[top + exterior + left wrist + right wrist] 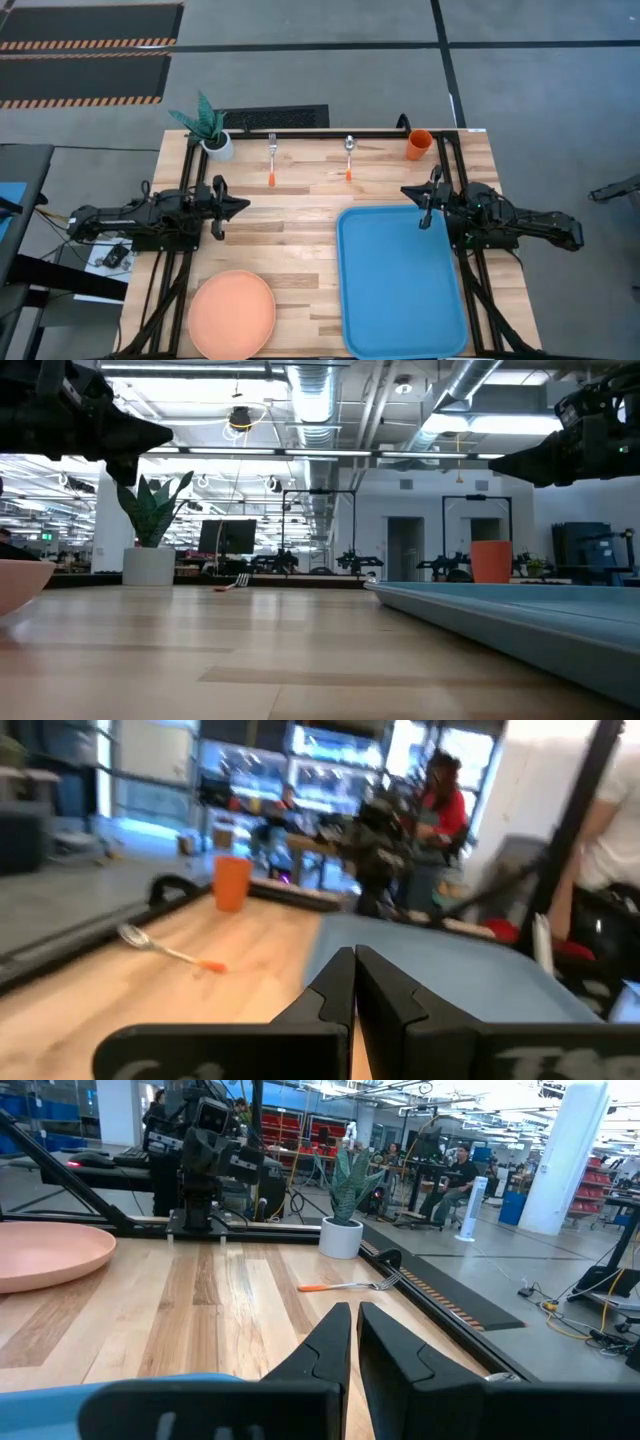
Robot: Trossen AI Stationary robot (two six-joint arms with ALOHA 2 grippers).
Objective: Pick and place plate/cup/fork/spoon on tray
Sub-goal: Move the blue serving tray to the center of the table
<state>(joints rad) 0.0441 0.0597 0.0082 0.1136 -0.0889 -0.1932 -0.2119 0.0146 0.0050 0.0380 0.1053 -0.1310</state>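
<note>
The salmon-orange plate [232, 313] lies flat near the table's front left. Front right lies the blue tray [400, 290], with nothing in it. Along the far edge lie the fork [272, 158] and the spoon [349, 157], orange handles toward the near side. The orange cup [419, 145] stands upright at the far right. My left gripper [243, 205] is shut and hovers level at the table's left, pointing right. My right gripper [405, 190] is slightly open and hovers level above the tray's far edge, pointing left. Neither holds anything. The left wrist view shows the spoon [160, 948] and the cup [232, 883]; the right wrist view shows the fork [350, 1286] and the plate [50, 1252].
A white pot with a green plant [210, 130] stands at the far left corner. A black rail [330, 133] runs along the table's far edge. Bare wood lies between the plate, the tray and the cutlery. People show in the room beyond the table.
</note>
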